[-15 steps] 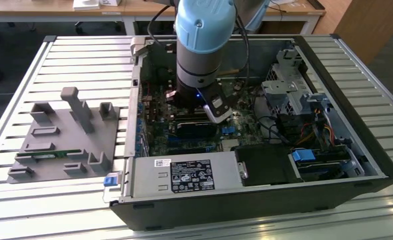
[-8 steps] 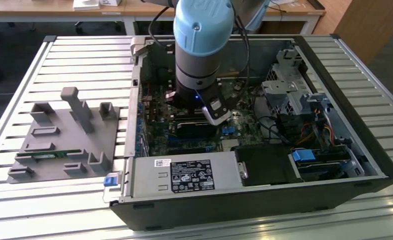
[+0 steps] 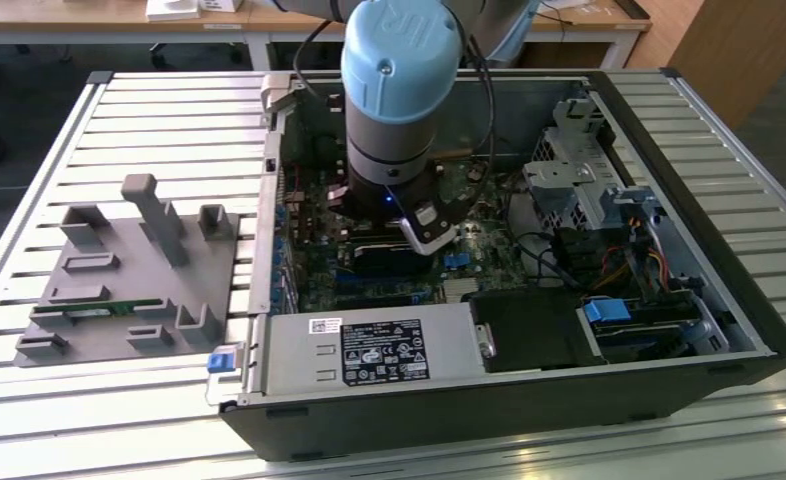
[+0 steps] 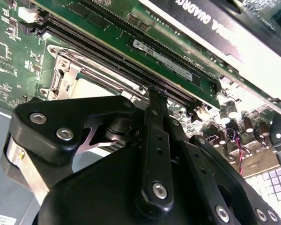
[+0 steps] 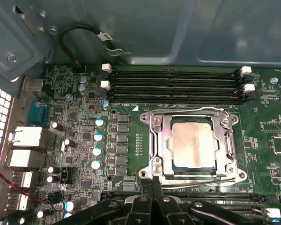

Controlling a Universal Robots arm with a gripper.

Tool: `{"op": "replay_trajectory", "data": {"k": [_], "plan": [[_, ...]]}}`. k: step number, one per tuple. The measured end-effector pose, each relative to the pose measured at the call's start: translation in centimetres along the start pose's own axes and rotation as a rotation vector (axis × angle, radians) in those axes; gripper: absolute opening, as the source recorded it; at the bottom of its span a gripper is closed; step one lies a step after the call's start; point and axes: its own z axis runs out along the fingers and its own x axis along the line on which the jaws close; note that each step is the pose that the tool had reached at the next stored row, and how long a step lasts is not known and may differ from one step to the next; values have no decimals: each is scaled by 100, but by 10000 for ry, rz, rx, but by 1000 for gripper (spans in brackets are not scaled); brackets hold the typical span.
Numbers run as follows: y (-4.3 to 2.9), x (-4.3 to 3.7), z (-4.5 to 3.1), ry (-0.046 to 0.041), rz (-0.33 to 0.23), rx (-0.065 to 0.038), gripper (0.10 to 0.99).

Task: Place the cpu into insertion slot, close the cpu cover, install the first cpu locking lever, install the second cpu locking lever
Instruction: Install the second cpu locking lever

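Chip [image 5: 193, 144] sits in the socket [image 5: 193, 174], metal cover [image 5: 227, 140] closed flat around it. Claw [image 5: 152, 183] hangs just beside the socket's edge, fingers [image 4: 155, 112] pinched narrow, holding nothing. From the arm [image 3: 400, 100], grey tray [image 3: 126, 285] lies at nine o'clock in the exterior view.

The cpu [image 5: 193, 144] sits in the insertion slot [image 5: 166, 152], under the cpu cover [image 5: 228, 143].

Sticker [image 3: 382, 352] on the power supply [image 3: 453, 350], packed with print, far too small to read (same story on the memory module's label [image 4: 164, 58]). Nothing legible on either.
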Motion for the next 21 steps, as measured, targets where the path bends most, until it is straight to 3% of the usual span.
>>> {"op": "replay_trajectory", "data": {"k": [2, 6, 13, 18, 21], "plan": [[-6, 0, 18, 0, -1, -50, 106], [-15, 0, 44, 2, 1, -384, 106], [-35, 1, 103, 3, 3, -715, 106], [-38, 30, 110, 4, 4, -871, 106], [-37, 44, 111, 2, 4, -883, 106]]}}
